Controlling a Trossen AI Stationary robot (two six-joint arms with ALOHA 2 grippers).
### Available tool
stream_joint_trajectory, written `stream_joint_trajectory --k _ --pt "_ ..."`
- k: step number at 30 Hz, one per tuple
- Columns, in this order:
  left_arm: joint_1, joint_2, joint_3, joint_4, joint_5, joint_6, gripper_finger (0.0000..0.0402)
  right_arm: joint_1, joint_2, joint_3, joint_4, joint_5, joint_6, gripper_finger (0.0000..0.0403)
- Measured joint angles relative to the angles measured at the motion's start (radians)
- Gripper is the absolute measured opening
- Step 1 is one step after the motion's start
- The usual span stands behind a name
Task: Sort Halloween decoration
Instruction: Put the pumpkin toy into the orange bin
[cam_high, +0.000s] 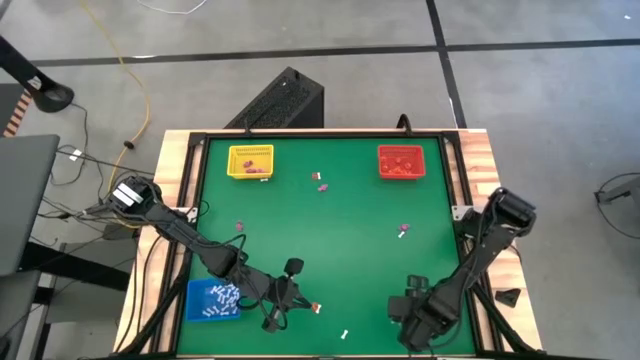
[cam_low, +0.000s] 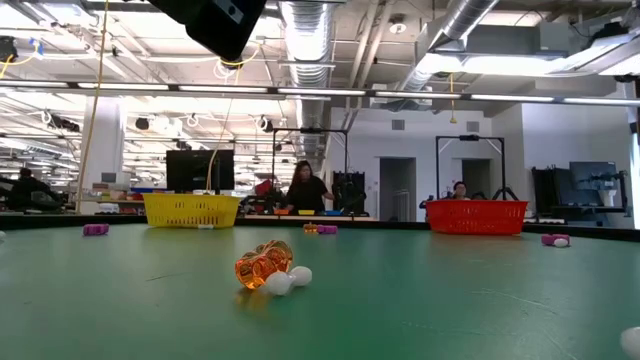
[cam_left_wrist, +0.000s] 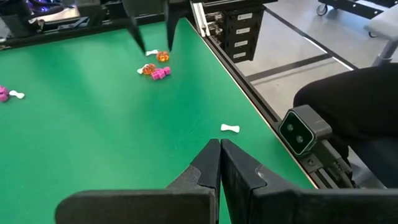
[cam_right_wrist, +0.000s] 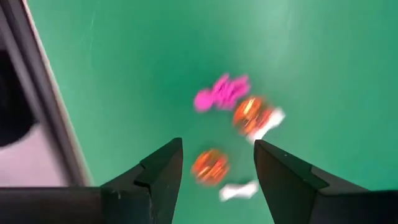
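Small trinkets lie scattered on the green table. My right gripper points down near the table's front right, open, with one finger on either side of an orange trinket and touching nothing. Beside that trinket lie a white stick, a second orange trinket and a pink one. My left gripper hangs shut and empty over the front middle of the table. Close to it lie an orange-and-white trinket and a white stick.
A yellow tray stands at the back left and a red tray at the back right. A blue tray with white sticks is at the front left. More trinkets lie mid-table. People stand in the room beyond.
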Motion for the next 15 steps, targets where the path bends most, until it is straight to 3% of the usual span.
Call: stream_joint_trajectory --k 7,15 --pt "0.000 0.000 0.000 -0.007 0.000 -0.003 0.0000 0.060 0.000 0.000 0.009 -0.028 0.348 0.0228" --pt "0.000 0.000 0.000 -0.005 0.000 -0.012 0.0000 0.062 0.000 -0.001 0.001 -0.019 0.434 0.0228"
